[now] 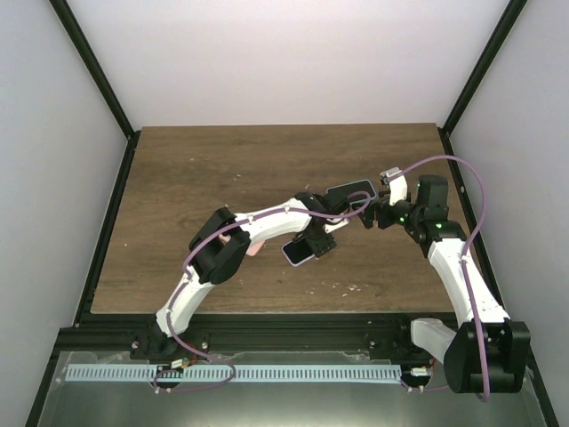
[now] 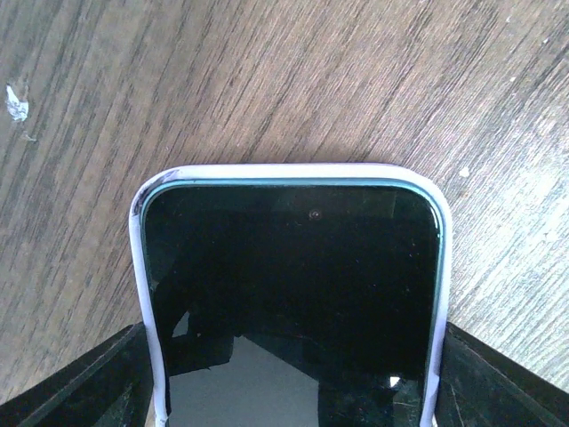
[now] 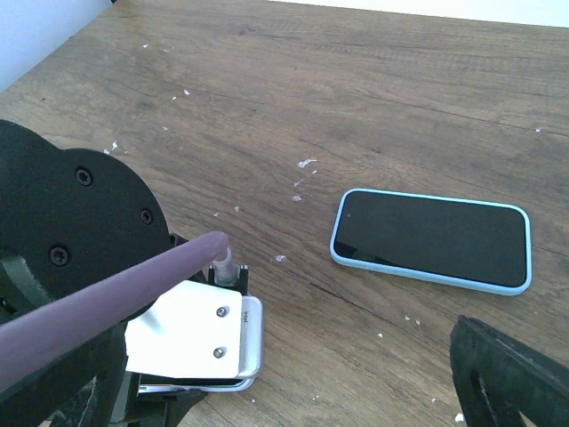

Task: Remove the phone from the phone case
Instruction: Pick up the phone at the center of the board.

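Observation:
My left gripper [image 1: 313, 242] is shut on a phone in a pale lavender case [image 1: 298, 252] and holds it by its long edges just above the table. In the left wrist view the dark screen with a thin teal rim [image 2: 293, 267] fills the middle, the case rim [image 2: 138, 267] wraps it, and the black fingers [image 2: 80, 382] press both sides. A second phone with a light blue rim [image 3: 431, 238] lies flat, screen up, on the wood; it also shows in the top view [image 1: 348, 190]. My right gripper [image 1: 373, 213] hovers next to it, open and empty, both fingers [image 3: 507, 382] showing.
The left arm's wrist, white camera plate [image 3: 191, 342] and purple cable [image 3: 107, 298] sit close in front of my right gripper. Small white crumbs [image 3: 305, 164] dot the wooden table [image 1: 222, 169]. Black frame posts [image 1: 93, 71] and white walls bound the table.

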Robot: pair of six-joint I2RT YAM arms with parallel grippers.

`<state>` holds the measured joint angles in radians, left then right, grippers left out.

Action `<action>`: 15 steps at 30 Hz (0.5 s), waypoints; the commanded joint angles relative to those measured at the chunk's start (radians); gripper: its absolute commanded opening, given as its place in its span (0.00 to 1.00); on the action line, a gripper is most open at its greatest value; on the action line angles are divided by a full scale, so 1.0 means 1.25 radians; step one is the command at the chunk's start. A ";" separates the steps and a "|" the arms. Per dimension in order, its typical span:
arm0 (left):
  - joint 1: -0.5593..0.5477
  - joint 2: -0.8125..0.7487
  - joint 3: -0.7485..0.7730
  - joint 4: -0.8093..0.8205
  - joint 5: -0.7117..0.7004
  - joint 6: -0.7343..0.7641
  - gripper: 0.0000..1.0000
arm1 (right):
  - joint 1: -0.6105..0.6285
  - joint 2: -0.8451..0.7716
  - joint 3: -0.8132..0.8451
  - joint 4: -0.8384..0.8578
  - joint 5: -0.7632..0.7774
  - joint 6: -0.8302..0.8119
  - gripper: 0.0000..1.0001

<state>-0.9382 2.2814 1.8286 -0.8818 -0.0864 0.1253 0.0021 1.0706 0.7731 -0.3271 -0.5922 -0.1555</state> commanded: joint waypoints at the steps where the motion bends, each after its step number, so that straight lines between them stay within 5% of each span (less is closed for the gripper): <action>1: 0.001 0.035 0.005 -0.016 -0.006 -0.039 0.72 | -0.007 -0.001 0.003 0.021 0.004 0.007 1.00; 3: 0.002 0.022 -0.006 0.005 -0.017 -0.051 0.84 | -0.007 -0.001 0.003 0.021 0.003 0.007 1.00; 6: 0.003 0.022 -0.009 0.009 -0.014 -0.048 0.87 | -0.007 -0.001 0.003 0.021 0.002 0.007 1.00; 15: 0.021 0.043 0.003 -0.016 0.031 -0.065 0.62 | -0.007 -0.004 0.003 0.019 0.005 0.004 1.00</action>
<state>-0.9310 2.2848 1.8317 -0.8776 -0.0803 0.0849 0.0021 1.0706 0.7731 -0.3271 -0.5903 -0.1555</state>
